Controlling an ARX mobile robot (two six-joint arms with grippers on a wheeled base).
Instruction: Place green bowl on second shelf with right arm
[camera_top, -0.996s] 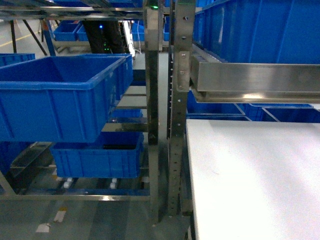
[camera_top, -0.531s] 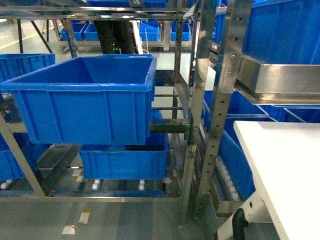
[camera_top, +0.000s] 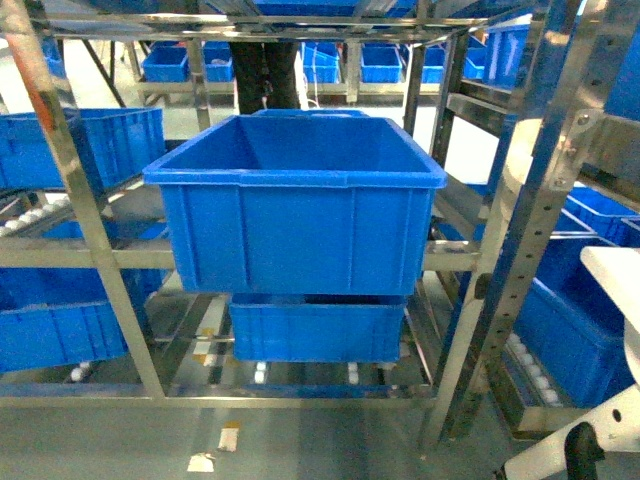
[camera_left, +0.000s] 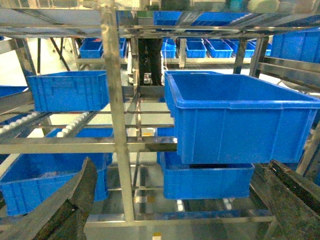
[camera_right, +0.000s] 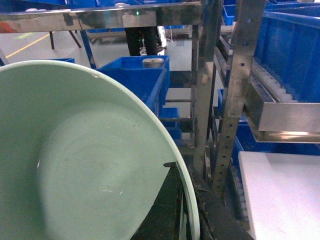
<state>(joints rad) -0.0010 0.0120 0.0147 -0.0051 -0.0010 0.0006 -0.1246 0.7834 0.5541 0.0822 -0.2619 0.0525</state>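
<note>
The pale green bowl (camera_right: 75, 160) fills the left half of the right wrist view, seen from its inside. My right gripper (camera_right: 187, 187) is shut on its rim, one black finger (camera_right: 165, 205) inside the bowl and the other outside. My left gripper (camera_left: 180, 200) is open with nothing between its fingers (camera_left: 75, 200), facing the rack. In the head view neither gripper shows. The steel rack's second shelf (camera_top: 90, 254) runs at mid height and carries a large blue crate (camera_top: 295, 200).
A smaller blue crate (camera_top: 315, 330) sits on the tier below. More blue crates (camera_top: 90, 145) fill the racks to the left and behind. Steel uprights (camera_top: 520, 230) stand to the right, and a white table corner (camera_top: 615, 275) is at the right edge. A person's dark legs (camera_top: 265, 75) stand behind the rack.
The head view has swung left across the rack: the large blue crate went from the left side to the centre, and the white table slid off to the right edge.
</note>
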